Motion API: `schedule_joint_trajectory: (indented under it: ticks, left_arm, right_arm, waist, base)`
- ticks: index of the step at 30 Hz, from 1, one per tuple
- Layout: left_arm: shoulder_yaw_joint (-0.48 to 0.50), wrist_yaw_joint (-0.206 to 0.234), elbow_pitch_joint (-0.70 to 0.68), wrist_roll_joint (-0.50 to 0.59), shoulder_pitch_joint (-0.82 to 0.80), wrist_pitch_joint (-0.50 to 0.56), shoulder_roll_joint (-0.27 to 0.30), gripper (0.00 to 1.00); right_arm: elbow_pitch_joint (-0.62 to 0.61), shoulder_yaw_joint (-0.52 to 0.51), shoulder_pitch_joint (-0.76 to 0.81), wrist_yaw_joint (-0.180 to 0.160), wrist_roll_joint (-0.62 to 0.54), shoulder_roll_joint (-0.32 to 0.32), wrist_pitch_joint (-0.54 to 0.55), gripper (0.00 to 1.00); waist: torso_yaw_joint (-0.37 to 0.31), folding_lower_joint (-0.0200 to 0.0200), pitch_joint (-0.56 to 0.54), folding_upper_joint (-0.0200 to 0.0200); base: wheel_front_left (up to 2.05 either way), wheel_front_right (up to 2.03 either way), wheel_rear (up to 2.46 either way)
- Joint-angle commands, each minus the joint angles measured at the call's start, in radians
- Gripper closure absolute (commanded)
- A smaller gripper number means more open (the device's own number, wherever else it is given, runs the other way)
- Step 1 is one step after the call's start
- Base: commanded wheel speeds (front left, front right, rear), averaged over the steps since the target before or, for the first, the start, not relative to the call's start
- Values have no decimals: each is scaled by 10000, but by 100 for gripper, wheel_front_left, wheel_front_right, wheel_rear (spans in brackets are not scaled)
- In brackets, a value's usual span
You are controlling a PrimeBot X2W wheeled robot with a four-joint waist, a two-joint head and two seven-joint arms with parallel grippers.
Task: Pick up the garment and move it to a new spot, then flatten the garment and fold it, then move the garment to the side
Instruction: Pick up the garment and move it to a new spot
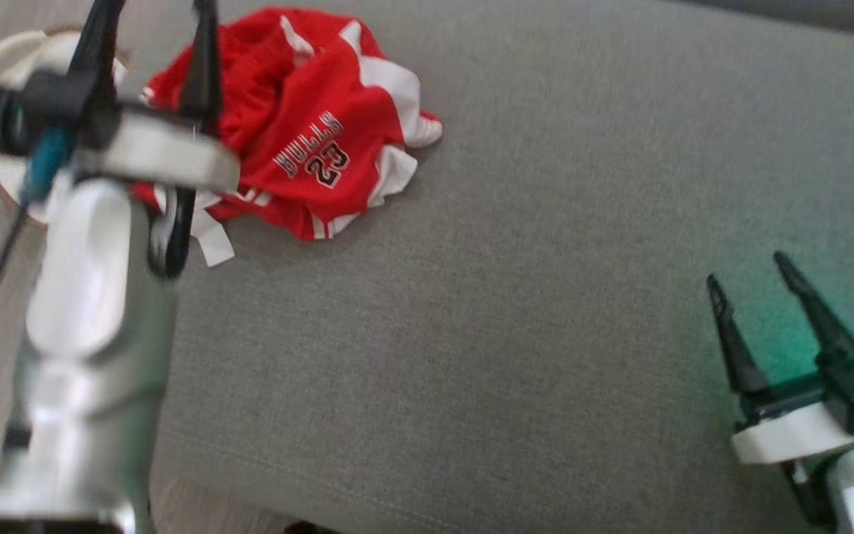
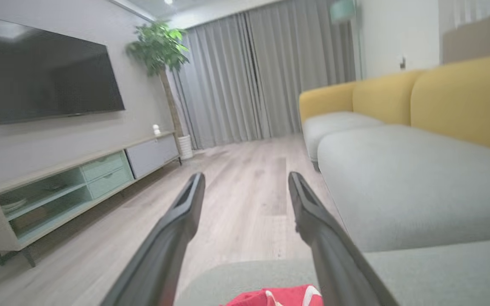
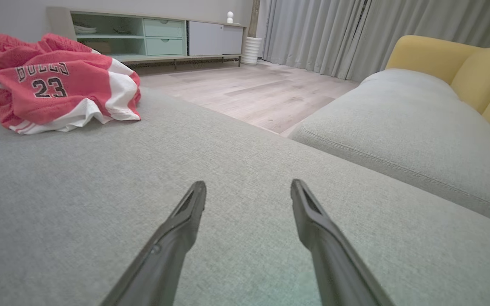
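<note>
from the head: jersey (image 1: 308, 133) bunched in a red-and-white heap at the far left of the grey cushion (image 1: 508, 334), close to that edge, print side up. left claw (image 1: 154, 22) over the heap's left part, fingers spread apart and holding nothing; cannot tell whether brushing the cloth or just above it. right claw (image 1: 746, 271) low at the near right, fingers likewise apart and empty, well apart from the jersey with bare cushion between. from the left wrist: looks out level along the floor (image 2: 245, 182) toward the curtains (image 2: 245, 76), both fingers wide, with a sliver of red between them at the bottom edge; so, cloth beneath the fingers and back from the tips rather than ahead of them. from the right wrist: fingers parted over bare cushion, jersey far off at the upper left, "23" readable on it. no clear long axis to the heap, only a little wider across than deep in the head view, hence probably little to choose in grasp direction. by the look of it, pickup not yet made. left arm much the nearer; likely needs to tip the fingers down onto the cloth before closing. right arm would have to cross the whole cushion to help.
</note>
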Motion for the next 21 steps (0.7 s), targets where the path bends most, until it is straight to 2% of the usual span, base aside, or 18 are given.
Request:
schedule_joint_trajectory:
  ticks: [1,7,12,15,16,17,18,21]
  left_arm:
    - [95,-107,350,-80,-1076,618,416,0]
    - [-384,-310,3230,-669,-3220,3257,380,0]
    - [-505,-309,5252,-871,-3831,4236,374,0]
    - [-567,-129,6130,-781,-3912,4273,503,0]
    - [-633,-131,6323,-726,-3916,4146,543,8]
    - [-634,-120,6464,-731,-3930,3928,564,60]
    - [-603,-111,6568,-772,-3958,3654,561,100]
    - [-678,-146,6719,-755,-4144,2728,558,100]
  right_arm:
    - [-555,186,-270,-7,23,-414,-111,0]
    - [-1272,81,-253,-7,28,-1182,-111,0]
    - [-1757,42,-64,-7,27,-1578,-111,0]
    - [-1945,31,-20,-7,29,-1718,-111,0]
    - [-1984,33,-15,-7,31,-1742,-111,0]
    - [-2009,31,-15,-7,37,-1756,-111,0]
    - [-2014,30,-16,-7,43,-1761,-111,0]
    - [-1892,57,3,-7,52,-1707,-111,0]
  waist:
    - [-164,-6,873,0]
    - [-200,-6,1495,0]
    - [-267,-6,1893,0]
    - [-308,-6,2052,0]
    - [-318,-6,2081,0]
    - [-325,-6,2099,0]
    - [-328,-6,2100,0]
    - [-313,-6,1908,0]
  base:
    - [0,0,0]
    - [0,0,0]
    - [0,0,0]
    - [0,0,0]
    - [0,0,0]
    - [0,0,0]
    - [0,0,0]
    - [0,0,0]
